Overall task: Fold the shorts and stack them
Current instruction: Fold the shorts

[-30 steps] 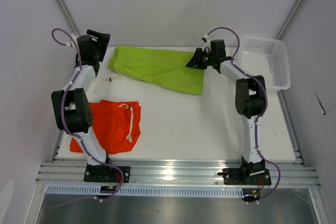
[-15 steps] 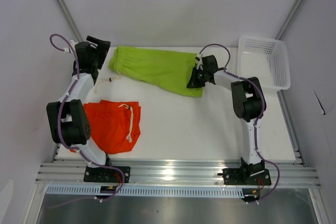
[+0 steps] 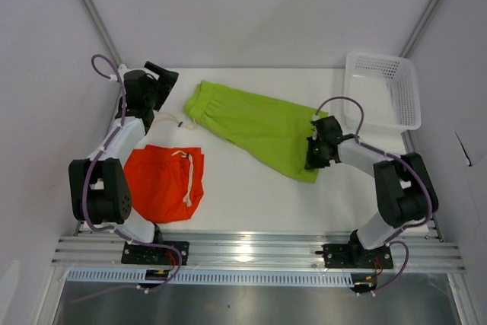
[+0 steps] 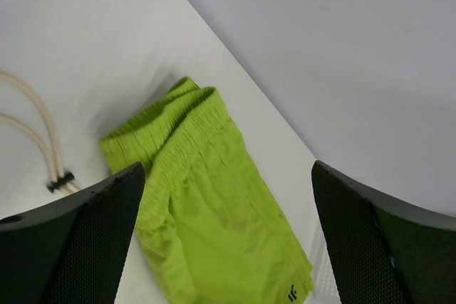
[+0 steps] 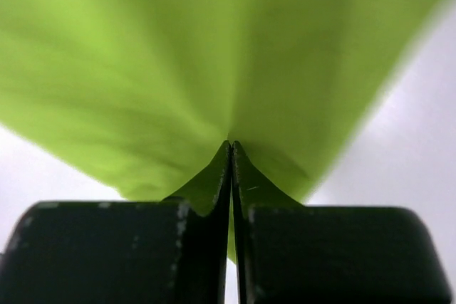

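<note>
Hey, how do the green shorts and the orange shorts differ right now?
The green shorts are lime and stretched long and diagonal across the middle of the white table. The orange shorts are orange-red and compact, near its left front corner. The right gripper is pinched shut on the green shorts' edge, and no gripper holds the orange shorts. Both are soft fabric on the table.

The left arm [image 3: 122, 138] reaches to 10 o'clock, its left gripper [image 3: 163, 78] spread wide. The right arm [image 3: 396, 188] bends low toward 3 o'clock, where the right gripper [image 3: 313, 154] pinches tight on the lime green shorts [image 3: 251, 123].
</note>
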Robot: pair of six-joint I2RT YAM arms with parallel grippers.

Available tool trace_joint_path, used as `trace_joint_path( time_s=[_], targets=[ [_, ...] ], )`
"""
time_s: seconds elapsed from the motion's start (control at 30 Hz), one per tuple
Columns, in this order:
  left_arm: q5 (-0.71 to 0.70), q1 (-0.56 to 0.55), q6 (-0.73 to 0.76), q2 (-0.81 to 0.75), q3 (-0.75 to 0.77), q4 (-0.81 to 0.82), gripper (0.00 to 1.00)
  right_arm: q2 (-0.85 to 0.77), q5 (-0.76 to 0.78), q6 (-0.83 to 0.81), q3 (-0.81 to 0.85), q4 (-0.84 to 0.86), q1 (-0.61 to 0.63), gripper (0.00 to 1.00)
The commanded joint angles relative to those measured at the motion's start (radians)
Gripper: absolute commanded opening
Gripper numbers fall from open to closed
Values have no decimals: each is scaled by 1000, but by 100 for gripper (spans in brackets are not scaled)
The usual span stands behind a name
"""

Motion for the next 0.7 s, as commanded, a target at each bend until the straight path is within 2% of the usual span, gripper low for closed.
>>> trace_joint_path(
  time_s=[0.0, 0.03, 0.1, 0.27, 0.43, 0.53, 0.67],
  targets=[
    [31, -11, 68, -61, -33, 11, 99, -175, 139, -6, -41, -96, -79, 4],
    [49, -13, 112, -61, -45, 15, 99, -202, 187, -6, -26, -113, -81, 7],
    [89, -13, 159, -47, -53, 32, 99, -248, 173, 4, 44, -144, -75, 23],
    [215, -4, 272, 74, 54, -44, 99, -193, 102, 32, 259, -136, 69, 43],
    [331, 9, 272, 269, 154, -16, 99, 59, 41, 86, 439, -18, 218, 43],
    [327, 9, 269, 347, 209, -6, 98, 172, 11, 132, 532, 52, 272, 41],
    [316, 9, 248, 427, 255, 21, 97, 405, -22, 173, 716, 122, 309, 38]
  ],
)
